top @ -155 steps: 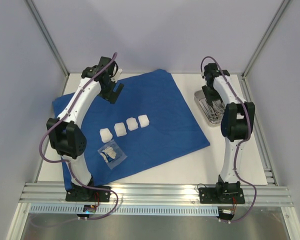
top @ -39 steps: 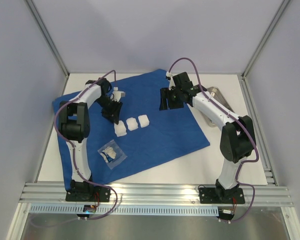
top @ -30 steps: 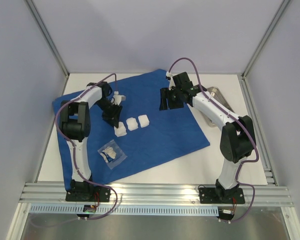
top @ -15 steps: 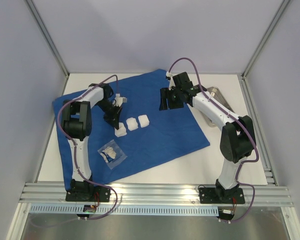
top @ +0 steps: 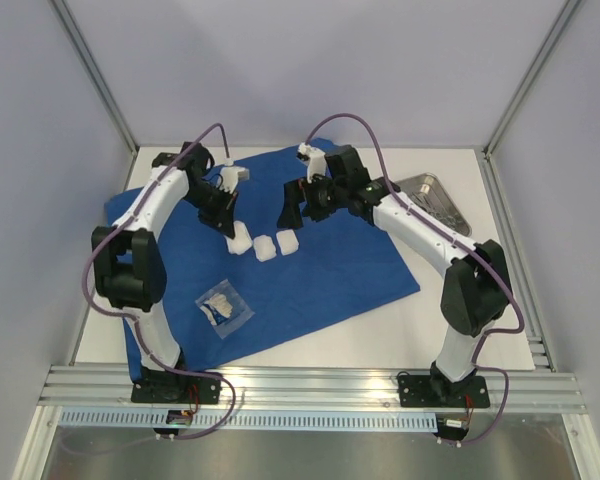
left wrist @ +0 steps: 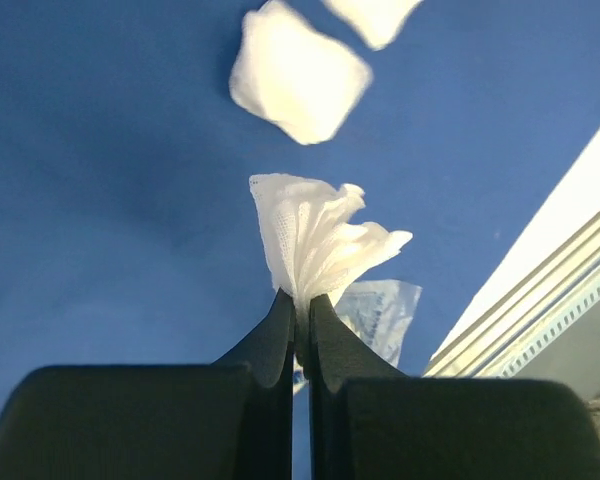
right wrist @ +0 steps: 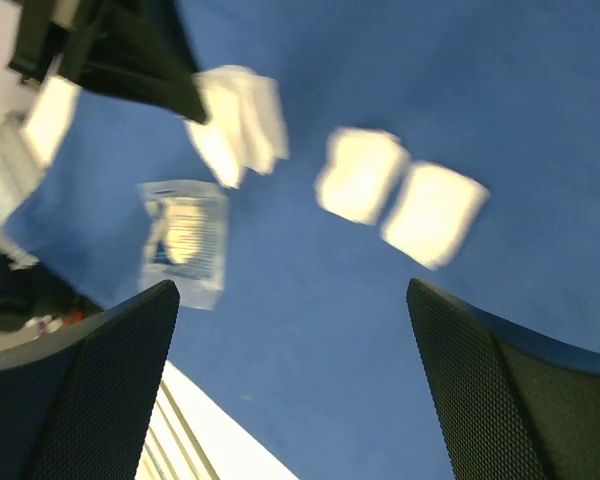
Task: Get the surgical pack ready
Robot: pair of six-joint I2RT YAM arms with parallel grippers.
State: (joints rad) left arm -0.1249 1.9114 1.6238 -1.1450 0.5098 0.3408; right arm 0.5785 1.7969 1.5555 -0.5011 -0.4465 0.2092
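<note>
Left gripper [left wrist: 298, 300] clenched on white gauze square [left wrist: 315, 240], gauze hanging over blue drape [top: 330, 275], just left of two more gauze squares [top: 265, 249] lying mid-drape. Right gripper [top: 293, 204] released, fingers spread wide, hovering above drape just beyond those squares. Clear packet [top: 223, 308] near-left on drape. Steel tray [top: 432, 196] far right on table [top: 460, 335]

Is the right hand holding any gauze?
No, the right hand is wide open and empty, and the gauze squares lie loose on the drape on the near side of the hand.
</note>
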